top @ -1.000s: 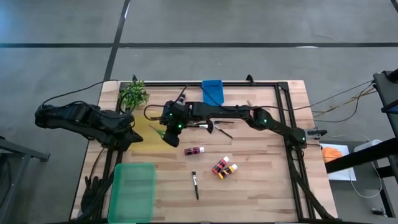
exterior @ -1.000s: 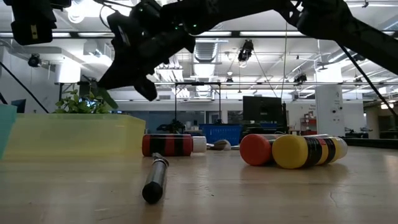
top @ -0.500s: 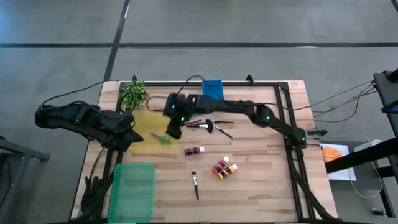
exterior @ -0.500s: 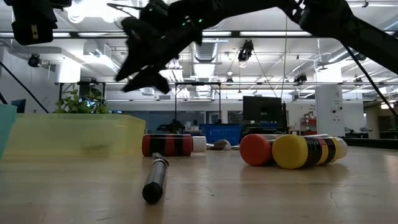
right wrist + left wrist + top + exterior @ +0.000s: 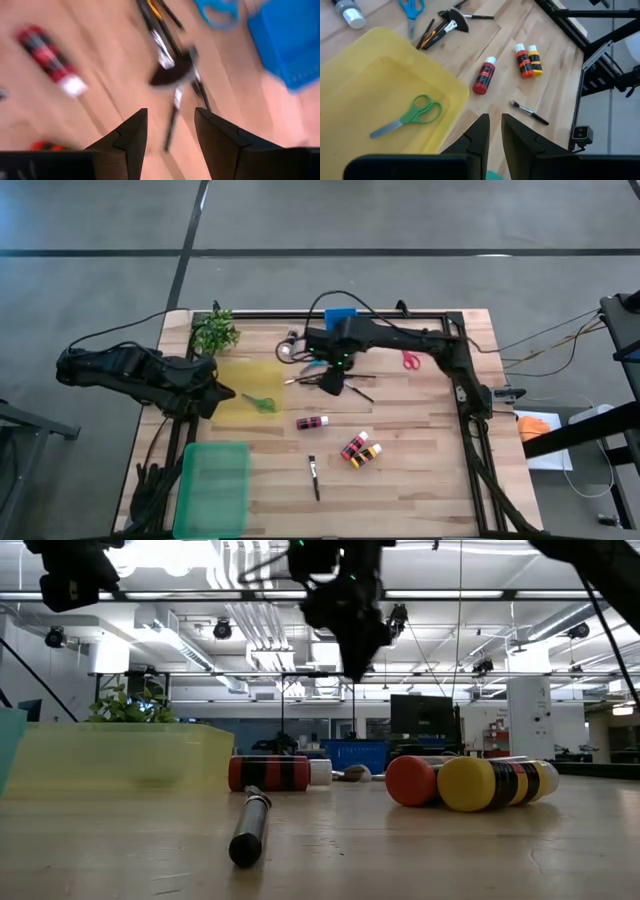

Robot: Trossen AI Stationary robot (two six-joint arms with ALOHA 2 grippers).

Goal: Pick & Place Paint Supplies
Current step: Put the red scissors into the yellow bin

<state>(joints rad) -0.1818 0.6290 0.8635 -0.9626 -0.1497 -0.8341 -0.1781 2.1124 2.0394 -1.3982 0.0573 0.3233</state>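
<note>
Closest to me a lone paintbrush (image 5: 313, 477) lies near the counter's front edge, with the orange and yellow bottles (image 5: 360, 450) touching each other just behind it and the red-and-black bottle (image 5: 312, 421) a bit farther on. The green scissors (image 5: 260, 402) sit in the yellow bin (image 5: 232, 380). Over the brush pile (image 5: 330, 380) hangs the right claw (image 5: 333, 384), fingers parted and empty. Those brushes are thin and crossed, so I'd worry a pinch lifts two at once or flicks one off toward the blue scissors (image 5: 411, 8). The left claw (image 5: 212, 400) waits at the bin's edge, fingers nearly together, empty; a swing toward the bin could clip it
</note>
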